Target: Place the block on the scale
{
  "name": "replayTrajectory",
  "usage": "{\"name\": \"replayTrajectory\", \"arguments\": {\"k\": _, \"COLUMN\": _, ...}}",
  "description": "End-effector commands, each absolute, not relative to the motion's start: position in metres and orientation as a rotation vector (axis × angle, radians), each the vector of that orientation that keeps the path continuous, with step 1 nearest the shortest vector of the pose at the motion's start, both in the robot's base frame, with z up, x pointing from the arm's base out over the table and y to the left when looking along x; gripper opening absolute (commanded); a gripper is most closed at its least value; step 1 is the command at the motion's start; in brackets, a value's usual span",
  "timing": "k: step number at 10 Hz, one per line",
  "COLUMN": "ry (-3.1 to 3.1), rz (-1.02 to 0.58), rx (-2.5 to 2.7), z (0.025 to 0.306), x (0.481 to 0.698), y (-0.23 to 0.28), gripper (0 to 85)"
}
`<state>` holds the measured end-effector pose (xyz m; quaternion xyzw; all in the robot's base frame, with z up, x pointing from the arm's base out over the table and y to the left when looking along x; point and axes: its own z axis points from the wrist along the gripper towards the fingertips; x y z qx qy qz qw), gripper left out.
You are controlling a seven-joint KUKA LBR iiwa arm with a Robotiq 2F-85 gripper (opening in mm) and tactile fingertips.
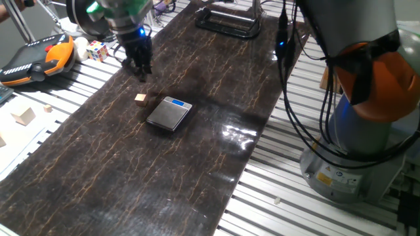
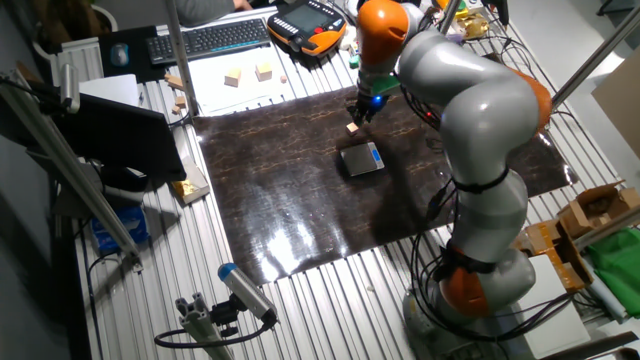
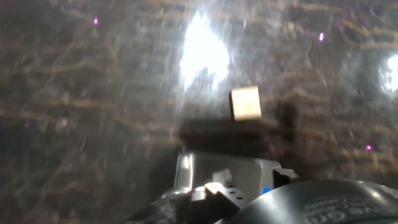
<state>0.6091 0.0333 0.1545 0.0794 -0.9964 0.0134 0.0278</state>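
Camera layout: two fixed, one hand-mounted.
Both fixed views look down on the dark marbled rectangular mat (image 1: 164,151) (image 2: 330,190) from different angles; hand view, close and blurred, faces mat below jaws.

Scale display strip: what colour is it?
Blue, at one end of the silver-grey scale; clearest in one fixed view.

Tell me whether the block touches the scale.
Apart. One fixed view shows a strip of dark mat between the block and the scale.
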Motion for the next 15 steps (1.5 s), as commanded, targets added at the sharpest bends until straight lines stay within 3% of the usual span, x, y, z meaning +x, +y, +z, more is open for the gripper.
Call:
{"name": "replayTrajectory", "arguments": {"k": 1, "ry": -3.084, "rz": 0.044, "rx": 0.253, "z": 0.138, "x": 0.642, "y": 0.033, "gripper": 50.0}}
{"name": "replayTrajectory", "arguments": {"k": 4, "ry": -3.09, "rz": 0.045, "rx": 0.29, "z": 0.117, "x": 0.651, "y": 0.035, "gripper": 55.7}}
{"name": "replayTrajectory", "arguments": {"k": 15, "ry": -3.003, "rz": 0.029, "rx": 0.287, "z": 0.117, "x": 0.651, "y": 0.035, "gripper": 54.3}}
